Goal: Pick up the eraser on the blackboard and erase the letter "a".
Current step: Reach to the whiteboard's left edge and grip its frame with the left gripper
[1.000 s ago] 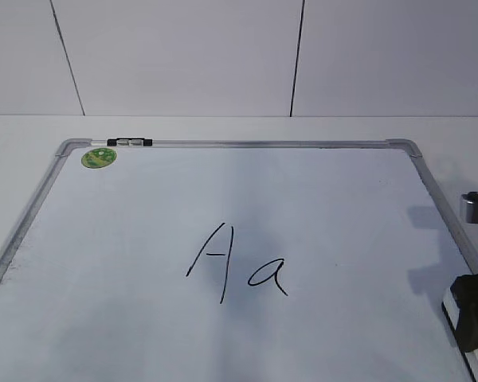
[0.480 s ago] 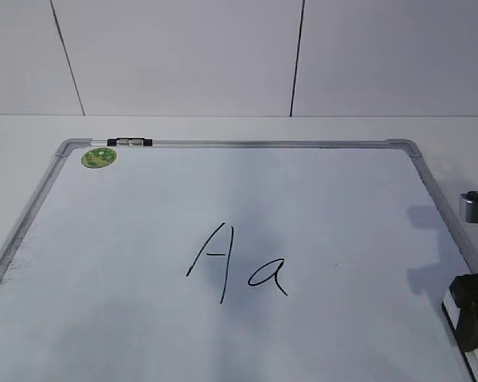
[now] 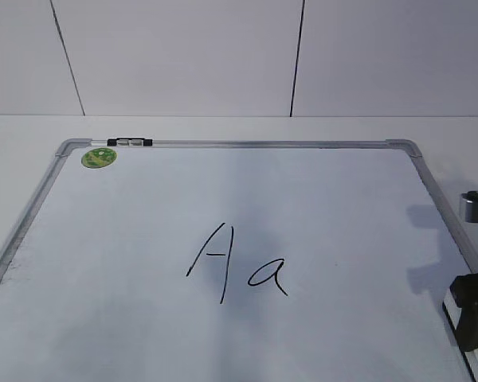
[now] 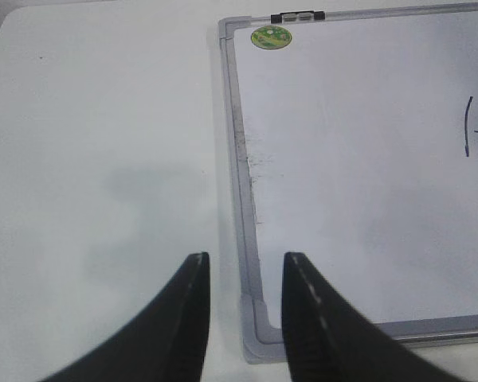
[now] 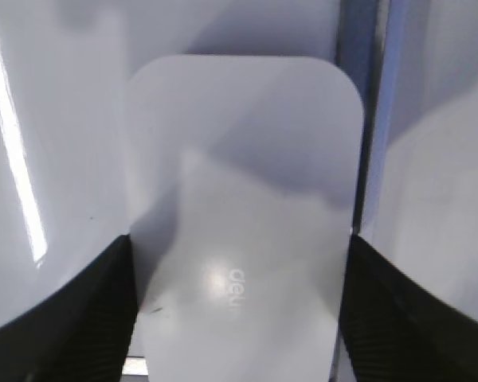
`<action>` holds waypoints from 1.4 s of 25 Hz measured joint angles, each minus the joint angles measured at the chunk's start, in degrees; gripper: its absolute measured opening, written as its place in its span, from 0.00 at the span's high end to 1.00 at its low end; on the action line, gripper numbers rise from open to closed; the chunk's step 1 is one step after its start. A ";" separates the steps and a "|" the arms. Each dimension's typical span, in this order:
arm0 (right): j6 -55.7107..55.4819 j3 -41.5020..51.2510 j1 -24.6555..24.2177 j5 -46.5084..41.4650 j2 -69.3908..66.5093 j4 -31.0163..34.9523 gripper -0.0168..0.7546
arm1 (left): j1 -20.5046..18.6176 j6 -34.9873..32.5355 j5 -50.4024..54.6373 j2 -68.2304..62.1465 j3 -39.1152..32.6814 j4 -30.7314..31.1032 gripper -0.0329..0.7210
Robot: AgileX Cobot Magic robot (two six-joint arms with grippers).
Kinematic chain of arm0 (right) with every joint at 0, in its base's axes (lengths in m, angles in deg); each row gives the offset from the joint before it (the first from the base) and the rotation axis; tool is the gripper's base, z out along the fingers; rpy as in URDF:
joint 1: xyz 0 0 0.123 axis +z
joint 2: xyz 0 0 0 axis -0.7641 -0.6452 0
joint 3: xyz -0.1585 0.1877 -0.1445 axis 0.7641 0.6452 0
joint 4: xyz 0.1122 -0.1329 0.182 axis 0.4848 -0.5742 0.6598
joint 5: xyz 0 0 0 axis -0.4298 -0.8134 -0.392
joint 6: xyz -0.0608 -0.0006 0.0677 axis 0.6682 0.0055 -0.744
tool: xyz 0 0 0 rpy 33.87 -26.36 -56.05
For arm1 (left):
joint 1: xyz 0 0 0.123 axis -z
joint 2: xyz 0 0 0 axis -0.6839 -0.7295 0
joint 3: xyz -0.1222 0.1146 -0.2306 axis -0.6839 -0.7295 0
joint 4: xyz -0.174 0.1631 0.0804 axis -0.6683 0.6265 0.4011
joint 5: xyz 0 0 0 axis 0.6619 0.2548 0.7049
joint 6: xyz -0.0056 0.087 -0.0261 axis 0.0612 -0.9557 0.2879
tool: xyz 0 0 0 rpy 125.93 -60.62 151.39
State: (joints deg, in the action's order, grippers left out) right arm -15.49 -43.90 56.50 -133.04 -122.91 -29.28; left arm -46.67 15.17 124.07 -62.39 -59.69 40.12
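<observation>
Eraser (image 5: pixel 243 231) sits between the right gripper (image 5: pixel 239 318) fingers at the right edge of the blackboard (image 3: pixel 223 207), toward the bench's near right corner; both dark fingers lie against its long sides, so the grip looks closed on it, though whether it has left the board cannot be told. Judging by its look it is a light, stiff plastic block, smooth-sided and apt to slip, so a hold across the middle of the long sides suits it best. Only the right wrist view shows this hold and the faint lettering; the exterior view shows just the gripper at the frame, but alone gives the letter "a" (image 3: pixel 268 275) mid-board, well apart. Left gripper (image 4: pixel 243 267) hangs parted and empty over the board's near left corner.
</observation>
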 joint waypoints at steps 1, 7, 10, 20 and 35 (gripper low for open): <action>0.00 0.00 0.00 0.00 0.00 0.00 0.28 | 0.00 0.00 0.00 0.00 0.00 0.00 0.64; 0.00 0.00 0.00 0.00 0.00 0.00 0.29 | 0.00 0.00 0.00 0.00 0.00 0.00 0.65; 0.00 0.00 0.00 0.00 0.00 0.00 0.29 | 0.00 0.00 0.00 0.00 0.00 0.00 0.65; 0.00 0.00 0.00 0.00 0.00 0.00 0.29 | 0.00 0.00 0.00 0.00 0.00 0.00 0.65; 0.00 0.00 0.00 -0.11 0.00 0.53 0.29 | 0.00 0.00 -3.34 0.00 0.00 -1.79 0.65</action>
State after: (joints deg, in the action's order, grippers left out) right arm -15.49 -43.90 56.50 -133.15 -122.91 -28.75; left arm -46.67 15.17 120.73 -62.39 -59.69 38.34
